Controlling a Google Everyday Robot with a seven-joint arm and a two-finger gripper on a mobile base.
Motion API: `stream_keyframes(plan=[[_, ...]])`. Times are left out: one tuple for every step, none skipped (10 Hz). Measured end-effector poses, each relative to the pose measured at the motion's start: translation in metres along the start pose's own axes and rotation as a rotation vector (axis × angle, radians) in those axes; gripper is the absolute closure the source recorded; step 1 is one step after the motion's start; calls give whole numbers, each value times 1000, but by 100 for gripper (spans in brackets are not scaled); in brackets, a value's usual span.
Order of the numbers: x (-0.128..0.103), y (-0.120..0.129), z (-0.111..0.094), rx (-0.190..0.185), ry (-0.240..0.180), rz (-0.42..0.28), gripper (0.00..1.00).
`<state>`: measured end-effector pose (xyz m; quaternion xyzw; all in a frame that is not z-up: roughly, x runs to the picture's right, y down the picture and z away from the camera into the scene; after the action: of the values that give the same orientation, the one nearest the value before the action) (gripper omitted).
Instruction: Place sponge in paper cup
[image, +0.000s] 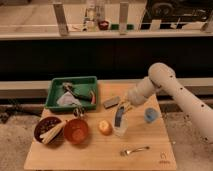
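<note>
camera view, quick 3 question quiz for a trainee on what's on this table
1. True or false: the gripper is shut on the sponge, holding it upright at the mouth of the paper cup.
2. What sits on the table closest beside the paper cup? A the fork; B the orange fruit; C the green tray.
3. Fill in: the small cup standing apart from the paper cup, on the side away from the orange fruit, is coloured ___.
Key: 1 true; 2 B; 3 blue.
</note>
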<state>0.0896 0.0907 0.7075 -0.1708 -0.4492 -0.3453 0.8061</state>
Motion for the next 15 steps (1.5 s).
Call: stream_keyframes(plan=[[-1,1,-1,-1,-7,-14,100],[-2,2,-2,-2,-11,-23,100],[-3,4,-2,-2,-16,-30,100],[-4,6,-2,0,-21,-39,100],[-5,8,-2,-2,-25,-46,100],[-6,9,-1,-3,-26,-50,100],[-7,11,0,-4,-27,-56,100],[-8,12,-1,-2,-26,-59,98],[-9,13,-1,0,-23,-62,90],[-11,14,-1,0,-22,-66,82],[-12,15,-1,-2,-21,-70,70],[-12,16,-1,-4,-17,-69,60],[-12,16,-1,-5,-13,-67,50],[-11,16,0,-8,-11,-65,40],[-11,15,1,-11,-11,-64,30]])
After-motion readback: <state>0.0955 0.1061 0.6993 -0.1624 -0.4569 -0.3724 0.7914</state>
